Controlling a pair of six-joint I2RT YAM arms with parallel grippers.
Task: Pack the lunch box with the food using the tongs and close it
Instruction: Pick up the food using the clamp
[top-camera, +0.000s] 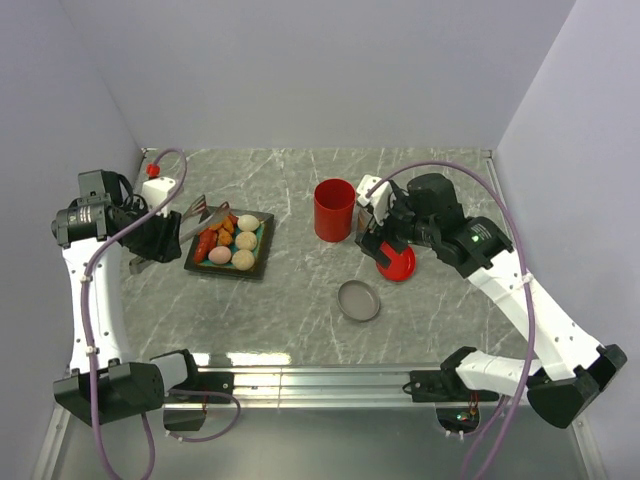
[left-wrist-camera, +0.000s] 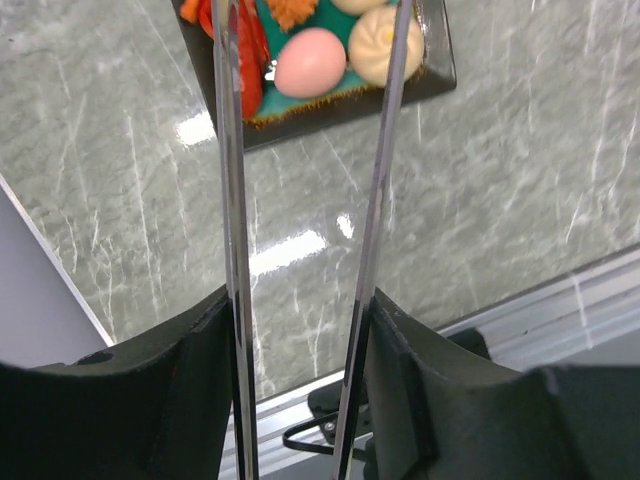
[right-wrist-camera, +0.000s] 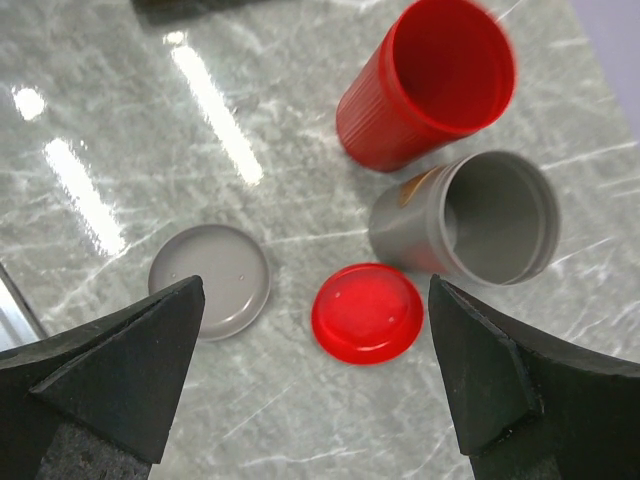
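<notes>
A grey marble-patterned tabletop (top-camera: 300, 180) is seen from above. The tall bright-red plastic cylinder of the lunch box (top-camera: 334, 208) stands upright and open near the centre. A dark square tray with a teal inside (top-camera: 266, 248) sits at its 9 o'clock. The tray holds the toy food (top-camera: 240, 240): pale beige balls, one pink egg (left-wrist-camera: 310, 62), and orange and red pieces.

The left gripper (left-wrist-camera: 300, 310) grasps the long thin grey metal tongs (left-wrist-camera: 232, 200). Each tong arm is pressed against the inside of a finger (left-wrist-camera: 200, 380), and the arms are spread apart. The tips reach over the tray's 11 o'clock corner. Whether they touch any food cannot be told.

The right gripper (right-wrist-camera: 315, 290) is spread wide and holds nothing. It hovers above the round red lid (right-wrist-camera: 367, 312), which lies flat at the lunch box's 4 o'clock. A round grey lid (right-wrist-camera: 210, 280) lies at 6 o'clock. An open grey cup (right-wrist-camera: 490, 215) stands just beside the lunch box.
</notes>
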